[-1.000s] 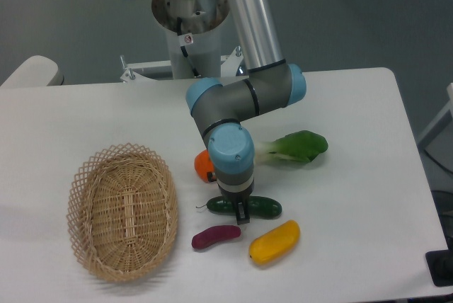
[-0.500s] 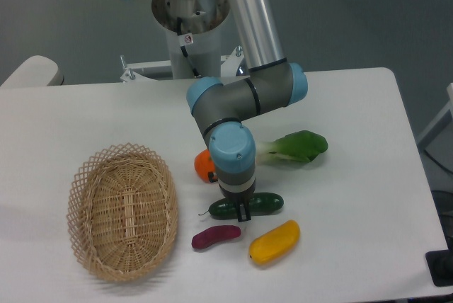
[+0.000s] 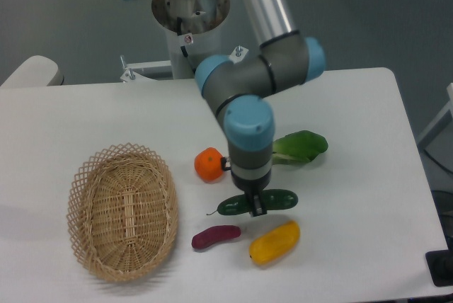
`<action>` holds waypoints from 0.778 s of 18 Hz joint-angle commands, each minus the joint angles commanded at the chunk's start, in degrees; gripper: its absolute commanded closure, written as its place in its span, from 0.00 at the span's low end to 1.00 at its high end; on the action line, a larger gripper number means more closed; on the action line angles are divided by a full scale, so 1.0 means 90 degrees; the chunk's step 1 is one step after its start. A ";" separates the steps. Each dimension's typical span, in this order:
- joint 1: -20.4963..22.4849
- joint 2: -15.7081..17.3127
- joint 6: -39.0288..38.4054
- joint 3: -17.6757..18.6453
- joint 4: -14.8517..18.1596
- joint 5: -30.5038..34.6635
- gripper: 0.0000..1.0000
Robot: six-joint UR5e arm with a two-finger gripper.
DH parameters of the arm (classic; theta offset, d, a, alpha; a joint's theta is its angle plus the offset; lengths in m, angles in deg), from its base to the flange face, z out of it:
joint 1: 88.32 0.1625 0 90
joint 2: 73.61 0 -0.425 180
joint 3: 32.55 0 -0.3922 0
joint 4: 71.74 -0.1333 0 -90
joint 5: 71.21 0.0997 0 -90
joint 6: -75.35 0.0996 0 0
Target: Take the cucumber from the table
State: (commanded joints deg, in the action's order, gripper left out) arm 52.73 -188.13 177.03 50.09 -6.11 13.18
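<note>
My tool [image 3: 256, 209] was clamped on the cucumber [image 3: 258, 202] at lower centre of frame, above the yellow piece [image 3: 274, 241] and purple piece [image 3: 216, 236]; whether it cleared the table [image 3: 368, 175], I couldn't tell.

Evenly lit from overhead, soft and somewhat dim; faint shadows under the basket [image 3: 122, 210] and cucumber [image 3: 257, 202]. Slightly soft focus throughout, mild glare on the table [image 3: 368, 147].

The gripper [image 3: 256, 207] clamps the cucumber [image 3: 257, 202] mid-length above the table [image 3: 368, 175], between orange [image 3: 209, 164] and yellow pepper [image 3: 274, 241].
</note>
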 joint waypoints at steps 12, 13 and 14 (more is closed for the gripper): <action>0.0138 0.0088 -0.1181 -0.0705 0.0510 -0.0704 0.75; 0.0137 0.0088 -0.1230 -0.0715 0.0501 -0.0705 0.75; 0.0128 0.0088 -0.1250 -0.0715 0.0501 -0.0705 0.75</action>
State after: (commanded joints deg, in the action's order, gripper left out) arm 53.88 -187.34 165.79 43.65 -1.60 6.84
